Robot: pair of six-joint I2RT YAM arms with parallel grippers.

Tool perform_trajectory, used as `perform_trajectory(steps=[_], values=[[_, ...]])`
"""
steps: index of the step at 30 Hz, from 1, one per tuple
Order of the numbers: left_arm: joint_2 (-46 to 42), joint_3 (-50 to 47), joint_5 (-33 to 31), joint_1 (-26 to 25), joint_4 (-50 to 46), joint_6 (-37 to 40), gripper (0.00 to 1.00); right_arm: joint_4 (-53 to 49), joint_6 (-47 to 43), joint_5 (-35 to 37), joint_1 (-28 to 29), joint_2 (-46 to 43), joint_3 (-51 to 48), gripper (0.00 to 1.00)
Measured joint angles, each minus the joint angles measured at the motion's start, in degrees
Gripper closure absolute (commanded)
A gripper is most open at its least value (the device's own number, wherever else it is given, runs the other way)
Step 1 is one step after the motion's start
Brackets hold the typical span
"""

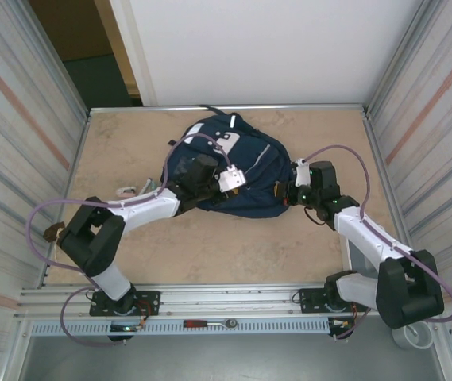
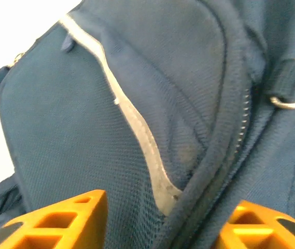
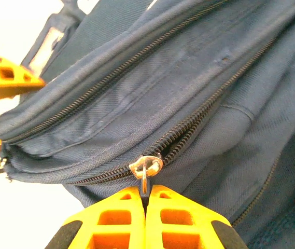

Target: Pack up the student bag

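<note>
Beige desk (image 1: 233, 246) carries a navy-blue fabric student bag (image 1: 261, 167); left pincer (image 2: 168, 207) spread over it, right pincer (image 3: 147, 196) pinching its metal zip pull (image 3: 145, 167).

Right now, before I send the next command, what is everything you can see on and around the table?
student bag: one, navy blue with thin pale stripes, mid-table towards the back.
zipper pull: one, silver metal, on a zip of the bag, pinched between the right gripper's fingers.
metal ring: one, silver, on the bag's front.
small pale items: about two, whitish, on the table left of the bag; too small to identify.
hand tool: one, red and silver, on the front rail between the arm bases.
table: one, tan.
left gripper: one, orange fingers, open over the bag's front.
right gripper: one, orange fingers, shut on the zipper pull.
</note>
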Motion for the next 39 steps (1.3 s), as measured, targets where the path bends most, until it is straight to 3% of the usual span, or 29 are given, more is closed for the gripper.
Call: perform_trajectory(steps=[2, 6, 9, 13, 18, 24, 26, 31, 36, 37, 39], values=[[-1.4, -1.1, -2.1, 0.0, -0.1, -0.2, 0.26, 0.0, 0.6, 0.0, 1.0, -0.3, -0.1, 1.00], [-5.9, -3.6, -4.9, -2.2, -0.2, 0.6, 0.18, 0.2, 1.9, 0.2, 3.2, -0.7, -0.1, 1.00], [-8.6, -3.7, -5.4, -6.6, 0.0, 2.0, 0.18, 0.5, 2.3, 0.4, 4.9, -1.1, -0.1, 1.00], [-8.0, -2.0, -4.6, -10.7, -0.2, 3.8, 0.25, 1.2, 3.2, 0.5, 7.1, -1.3, -0.1, 1.00], [-3.7, 0.4, -4.7, -11.1, -0.1, 5.1, 0.43, 1.4, 3.3, 0.4, 9.0, -1.4, -0.1, 1.00], [-1.6, 0.6, -4.1, -9.5, 0.4, 5.6, 0.90, 0.9, 3.3, 2.0, 8.8, -3.2, -1.4, 1.00], [-1.6, 0.5, -2.8, -9.2, 0.7, 5.6, 1.00, 0.4, 3.2, 2.9, 8.2, -3.3, -1.4, 1.00], [-4.0, -2.3, 2.7, -7.3, 1.7, 4.7, 1.00, -4.1, 3.3, 6.2, 3.7, -1.9, 0.2, 1.00], [-9.3, -6.8, 11.1, -2.1, 3.0, 2.1, 1.00, -6.3, 3.5, 9.2, 2.1, 1.1, 3.2, 1.00], [-9.9, -7.5, 12.3, -0.8, 3.5, 1.5, 0.99, -6.2, 3.5, 9.2, 2.1, 1.6, 3.6, 1.00], [-10.2, -8.3, 14.1, 1.1, 4.3, 0.6, 0.84, -5.6, 3.5, 8.9, 2.2, 2.0, 3.8, 1.00]])
